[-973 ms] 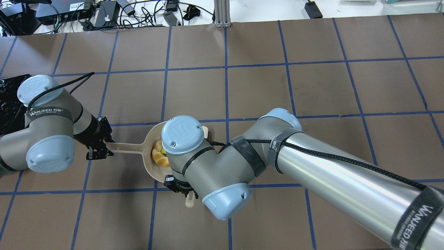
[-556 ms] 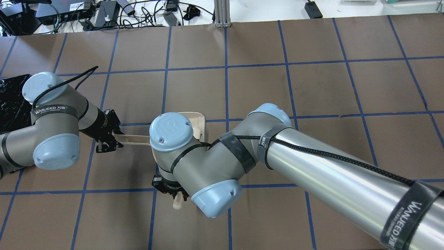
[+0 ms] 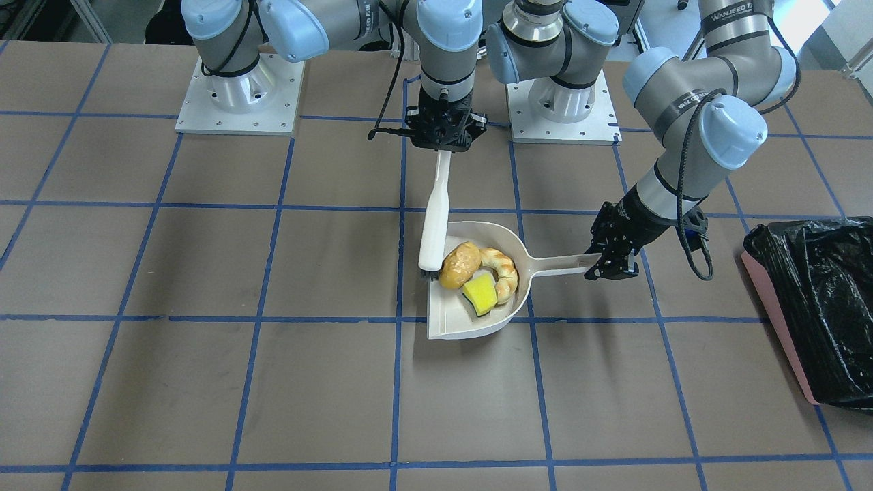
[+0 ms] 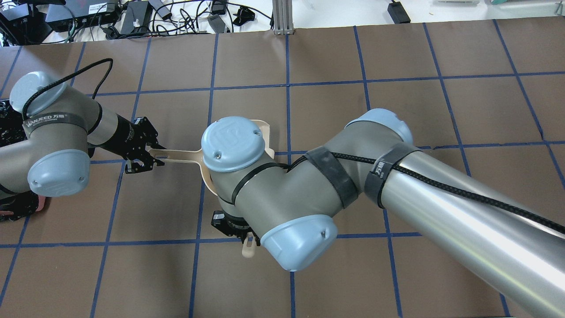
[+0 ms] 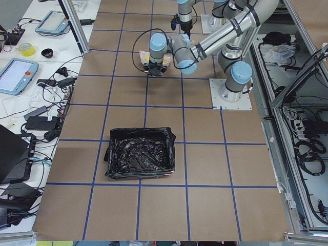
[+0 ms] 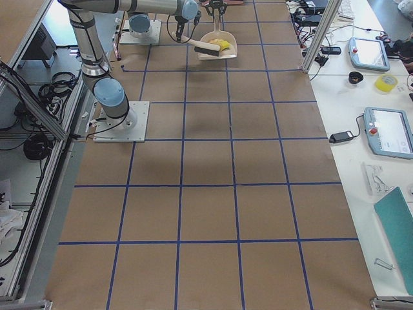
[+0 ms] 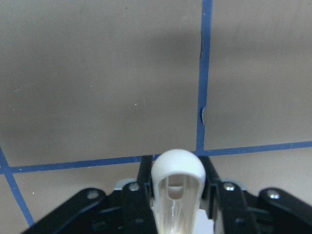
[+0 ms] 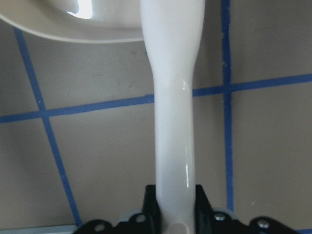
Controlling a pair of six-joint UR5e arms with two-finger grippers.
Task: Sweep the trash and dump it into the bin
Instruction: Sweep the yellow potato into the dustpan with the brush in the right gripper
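The beige dustpan (image 3: pixel 508 242) holds the trash: the golden-brown roll (image 3: pixel 459 264), the croissant-like piece (image 3: pixel 503 269) and the yellow wedge (image 3: pixel 481 294). My left gripper (image 3: pixel 603 266) is shut on the dustpan's handle (image 4: pixel 176 155), as the left wrist view (image 7: pixel 176 185) also shows. My right gripper (image 3: pixel 443 144) is shut on the white brush's handle (image 8: pixel 173 122). The brush head (image 3: pixel 431 262) is at the pan's open side, beside the roll. In the overhead view my right arm hides the trash. The pink bin (image 3: pixel 777 310) with its black bag (image 5: pixel 139 159) stands beyond my left arm.
The table is brown paper with a blue tape grid (image 3: pixel 273 204). The two arm bases (image 3: pixel 239 95) stand at the robot's edge. Cables and power supplies (image 4: pixel 132 17) lie past the far edge. The bin's bag also shows at the overhead view's left edge (image 4: pixel 9 128).
Both grippers moved farther from the robot's base, carrying the dustpan and the brush with them. My right arm now covers the trash in the overhead view.
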